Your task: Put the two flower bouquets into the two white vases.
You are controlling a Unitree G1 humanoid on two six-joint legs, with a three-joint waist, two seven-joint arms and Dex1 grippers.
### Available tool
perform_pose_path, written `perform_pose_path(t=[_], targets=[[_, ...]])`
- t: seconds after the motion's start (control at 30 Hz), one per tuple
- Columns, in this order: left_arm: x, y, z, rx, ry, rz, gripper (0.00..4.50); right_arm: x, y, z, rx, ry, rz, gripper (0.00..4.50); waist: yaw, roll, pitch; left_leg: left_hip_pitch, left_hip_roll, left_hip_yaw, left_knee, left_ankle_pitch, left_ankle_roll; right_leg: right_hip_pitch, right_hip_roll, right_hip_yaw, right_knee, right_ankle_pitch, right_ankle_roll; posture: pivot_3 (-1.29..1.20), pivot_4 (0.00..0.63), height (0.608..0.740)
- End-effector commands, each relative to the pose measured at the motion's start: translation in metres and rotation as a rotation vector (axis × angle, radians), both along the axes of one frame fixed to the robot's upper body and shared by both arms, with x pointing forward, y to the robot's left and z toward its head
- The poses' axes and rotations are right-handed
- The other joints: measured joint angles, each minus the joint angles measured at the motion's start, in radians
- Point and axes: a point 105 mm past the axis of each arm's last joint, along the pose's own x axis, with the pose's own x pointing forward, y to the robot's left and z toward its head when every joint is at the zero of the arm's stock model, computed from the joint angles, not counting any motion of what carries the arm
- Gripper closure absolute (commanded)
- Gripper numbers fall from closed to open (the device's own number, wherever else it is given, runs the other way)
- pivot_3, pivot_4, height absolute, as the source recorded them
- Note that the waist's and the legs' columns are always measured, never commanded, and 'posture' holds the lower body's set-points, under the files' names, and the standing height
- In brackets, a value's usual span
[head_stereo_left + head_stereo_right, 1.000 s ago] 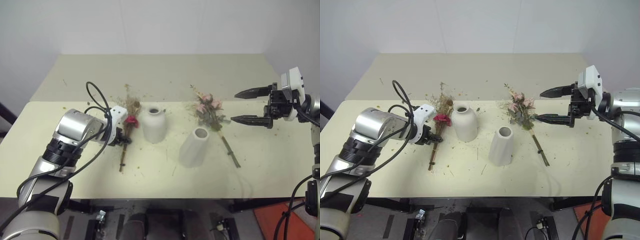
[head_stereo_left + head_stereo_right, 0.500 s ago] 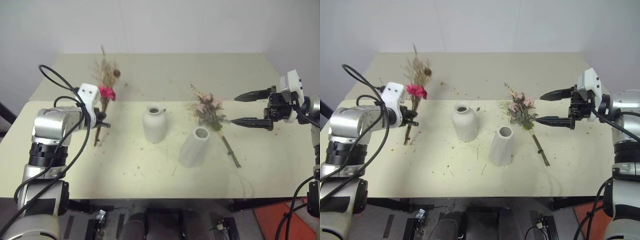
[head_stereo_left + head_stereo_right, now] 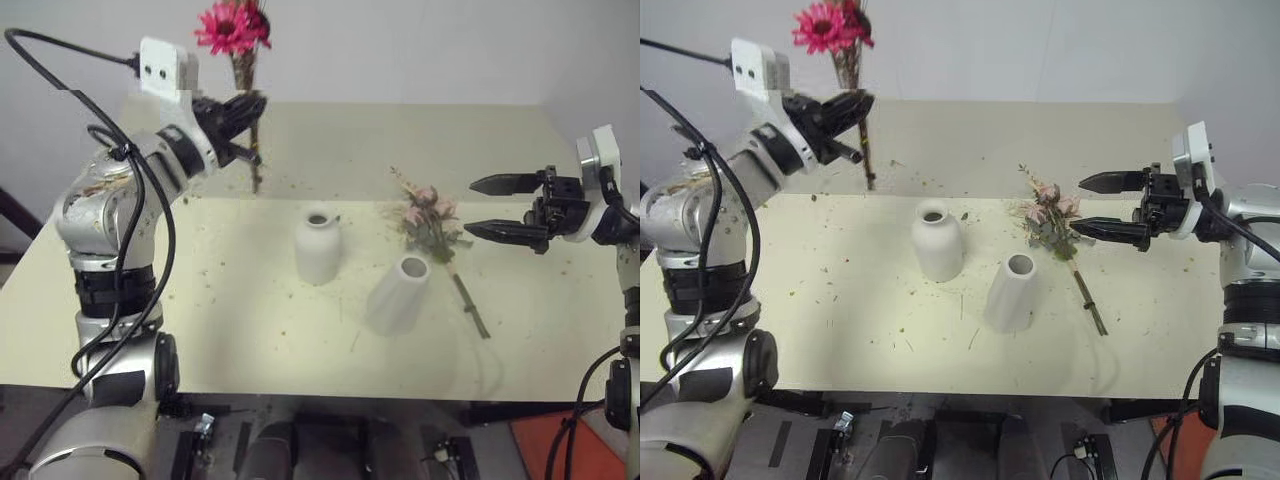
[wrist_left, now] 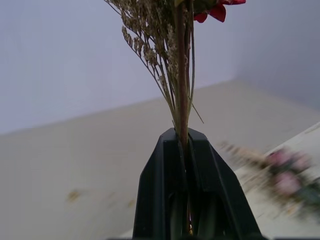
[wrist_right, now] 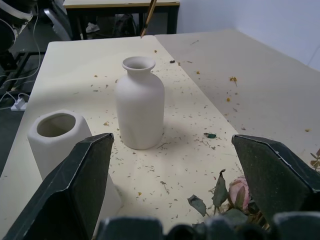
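Fingers (image 4: 165, 190) of the left gripper (image 3: 243, 125), clamped on the dried-grass bouquet (image 3: 232, 30), have lifted it off the worktop (image 3: 240, 320) and upright, ready for the squat vase (image 3: 319, 246); right gripper (image 3: 492, 207) waits wide open beside the rose bouquet (image 3: 430, 220).

— What else is there, apart from the job itself?

— A pale yellow-green counter (image 3: 200, 320), made of two tops pushed together, with a seam running across. Bits of dried plant litter (image 3: 940, 315) are scattered over it.

— And behind?

— A plain white wall (image 3: 420, 50). Cables on the floor (image 5: 17, 95), a dark table frame (image 5: 120, 20).
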Motion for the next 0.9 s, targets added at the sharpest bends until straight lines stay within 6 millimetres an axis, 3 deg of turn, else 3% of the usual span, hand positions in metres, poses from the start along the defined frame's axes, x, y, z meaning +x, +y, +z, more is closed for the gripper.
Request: perform_pose_path(t=[0.03, 0.17, 0.43, 0.9], targets=[[-0.017, -0.016, 0.020, -0.006, -0.097, -0.115, 4.49, -0.008, -0.002, 0.012, 0.016, -0.041, 0.027, 0.00, -0.002, 0.000, 0.000, 0.000, 0.000, 0.000, 0.000, 0.000, 0.000, 0.000, 0.000, 0.000, 0.000, 0.000, 0.000, 0.00, 0.150, 0.740], [-0.021, -0.040, 0.016, 0.008, -0.095, -0.220, 4.49, -0.010, -0.004, 0.010, 0.010, -0.042, 0.019, 0.00, -0.004, 0.000, 0.000, 0.001, 0.001, 0.000, 0.000, 0.000, 0.000, 0.000, 0.001, 0.000, 0.001, 0.000, 0.000, 0.00, 0.150, 0.740], [-0.029, -0.060, 0.013, -0.014, -0.145, -0.330, 4.49, -0.013, -0.007, 0.009, 0.009, -0.048, 0.003, 0.00, -0.002, 0.000, 0.000, 0.000, 0.001, 0.000, 0.000, 0.000, 0.000, 0.000, 0.001, 0.000, 0.000, 0.000, 0.000, 0.00, 0.150, 0.740], [-0.030, -0.065, -0.023, 0.062, -0.181, -0.356, 4.49, -0.015, -0.009, 0.008, 0.017, -0.053, -0.015, 0.00, -0.001, 0.000, 0.000, 0.001, 0.001, 0.000, 0.001, 0.000, 0.000, 0.000, 0.002, 0.001, 0.001, 0.000, 0.000, 0.00, 0.150, 0.740]])
